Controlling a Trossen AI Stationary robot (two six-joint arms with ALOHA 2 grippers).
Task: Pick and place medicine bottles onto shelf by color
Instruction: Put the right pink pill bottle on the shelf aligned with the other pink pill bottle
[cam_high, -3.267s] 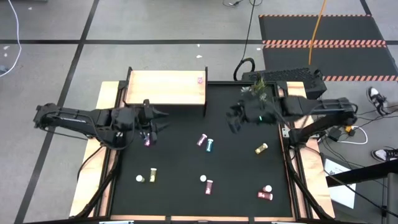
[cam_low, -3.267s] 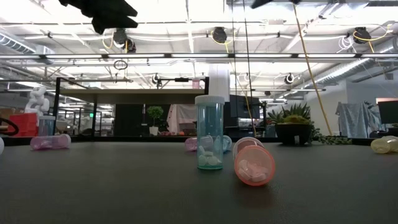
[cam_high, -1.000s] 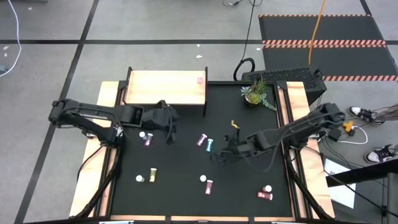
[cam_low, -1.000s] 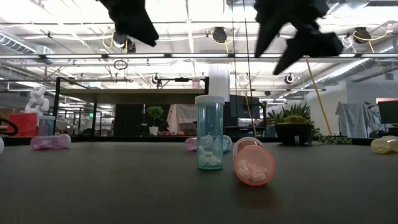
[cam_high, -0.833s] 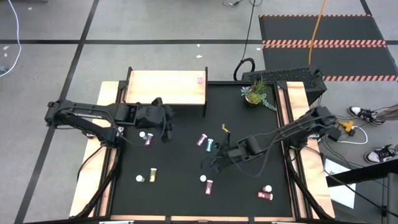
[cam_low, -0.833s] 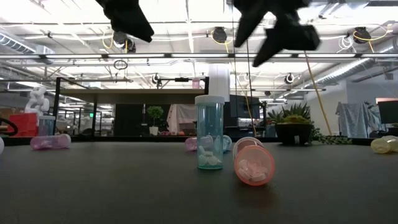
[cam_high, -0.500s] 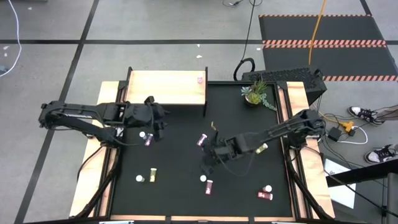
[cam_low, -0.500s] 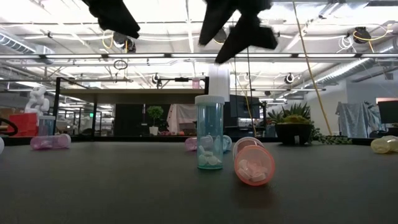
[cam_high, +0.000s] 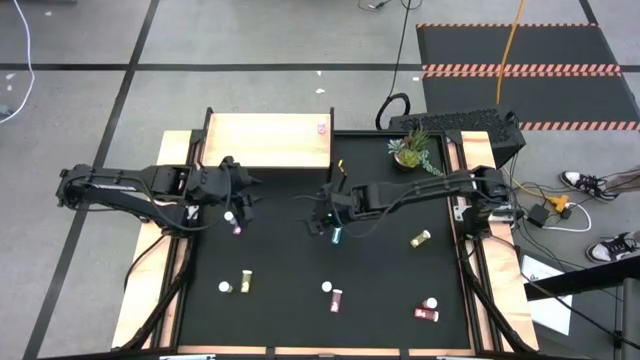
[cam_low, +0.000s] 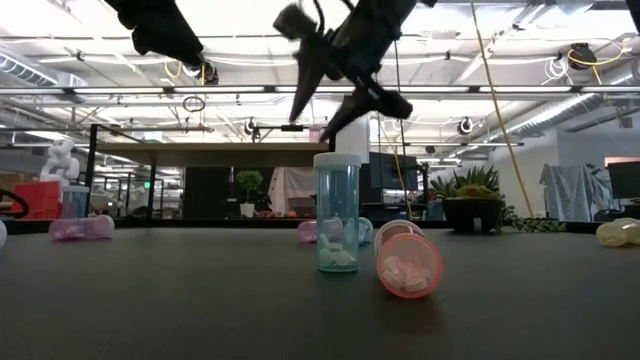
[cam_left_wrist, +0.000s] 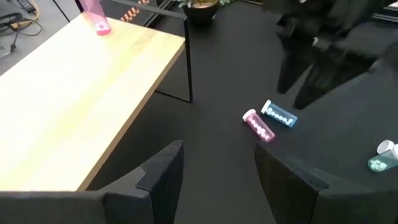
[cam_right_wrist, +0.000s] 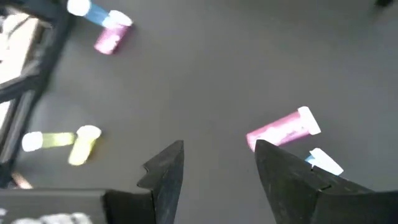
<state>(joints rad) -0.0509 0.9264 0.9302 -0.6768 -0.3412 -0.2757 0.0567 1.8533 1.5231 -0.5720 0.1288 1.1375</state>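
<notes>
Grey floor tiles surround a black table (cam_high: 380, 280) with pale wooden side rails, and a potted plant (cam_high: 411, 152) stands at its far right corner. At the far left sits the shelf (cam_high: 265, 140), a light wooden board on thin black legs, carrying one pink bottle (cam_high: 321, 128) near its right end. Reaching in from the right, the right arm stretches across to mid-table, its right gripper (cam_high: 318, 212) hanging above the pink-and-teal pair (cam_high: 332, 229) with fingers spread apart and nothing between them. Over the left part of the table, just in front of the shelf, the left gripper (cam_high: 243, 190) also stands open and empty, near a magenta bottle (cam_high: 237, 229). Other medicine bottles lie scattered: a yellow one (cam_high: 420, 239) to the right, a yellow-and-white pair (cam_high: 236, 284) near left, a red one (cam_high: 335, 296) near centre, another red one (cam_high: 427, 312) near right. The pink and teal bottles lie almost touching, so a descent could, I judge, nudge the wrong one or send both rolling; both arms working close to mid-table also risks a collision.
</notes>
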